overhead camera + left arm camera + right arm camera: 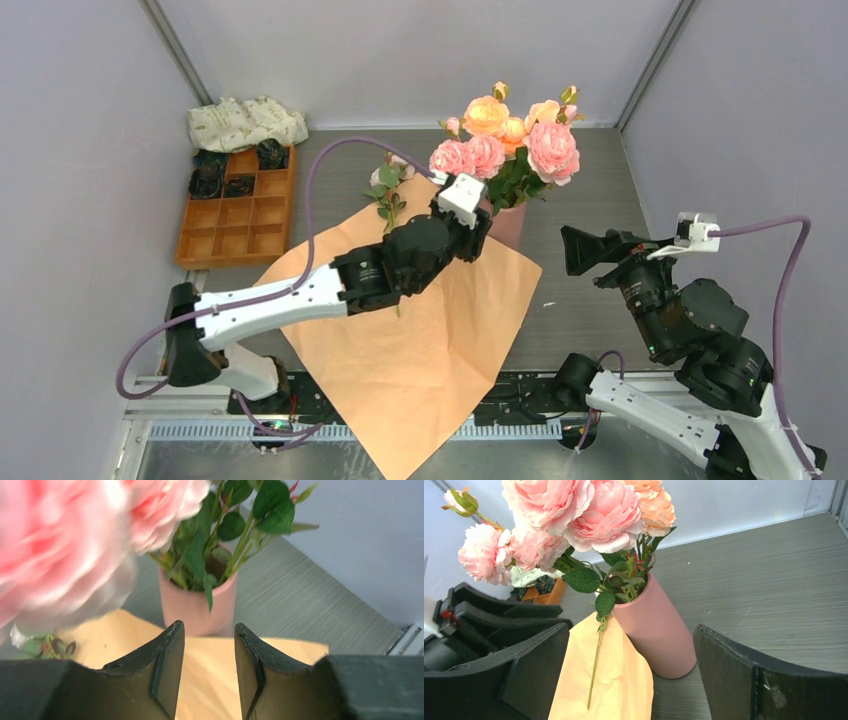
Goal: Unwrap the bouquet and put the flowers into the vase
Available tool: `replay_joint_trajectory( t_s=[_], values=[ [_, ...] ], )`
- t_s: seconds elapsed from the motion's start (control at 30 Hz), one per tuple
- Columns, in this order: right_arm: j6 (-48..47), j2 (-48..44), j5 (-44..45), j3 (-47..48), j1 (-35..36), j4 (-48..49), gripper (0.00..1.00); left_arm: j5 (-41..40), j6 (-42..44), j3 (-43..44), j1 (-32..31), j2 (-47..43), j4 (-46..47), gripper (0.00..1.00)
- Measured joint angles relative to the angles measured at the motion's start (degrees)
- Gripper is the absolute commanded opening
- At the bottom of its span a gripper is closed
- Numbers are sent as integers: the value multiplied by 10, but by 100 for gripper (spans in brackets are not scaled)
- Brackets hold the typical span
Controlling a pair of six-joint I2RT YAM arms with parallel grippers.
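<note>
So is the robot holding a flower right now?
No, nothing is held. The left gripper and the right gripper both stand open and empty near the vase, and flowers stand in it.

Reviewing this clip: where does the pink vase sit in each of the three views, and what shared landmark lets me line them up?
Top external: the vase is upper centre, mostly hidden beneath the flowers.
Left wrist: the vase is centre frame, with blurred blooms at upper left.
Right wrist: the vase is centre, tilted in the frame, stems inside.
Shared landmark: the orange paper, its edge at the vase's foot.
</note>
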Motion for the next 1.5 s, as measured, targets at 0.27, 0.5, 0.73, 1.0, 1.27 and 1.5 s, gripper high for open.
replay_joint_trajectory(
  t_s=[0.27, 0.5, 0.73, 1.0, 1.27, 1.5],
  values=[
    [1, 22, -9, -8, 0, 16, 99, -57, -122, -85, -19, -114, -98, 41],
    [3, 37, -19, -9, 0, 25, 100, -152, -237, -97, -12, -141, -238, 43],
    [11, 38, -21, -4, 0, 26, 100, -113, -321, -50, 125, -115, -355, 43],
    [11, 37, -15, 22, 0, 21, 100, 47, -332, 0, 332, 19, -363, 42],
    [9, 30, -5, 22, 0, 16, 100, 137, -314, 143, 393, 243, -368, 41],
    [5, 28, 6, 22, 0, 8, 100, 147, -286, 263, 408, 364, -404, 48]
  ],
)
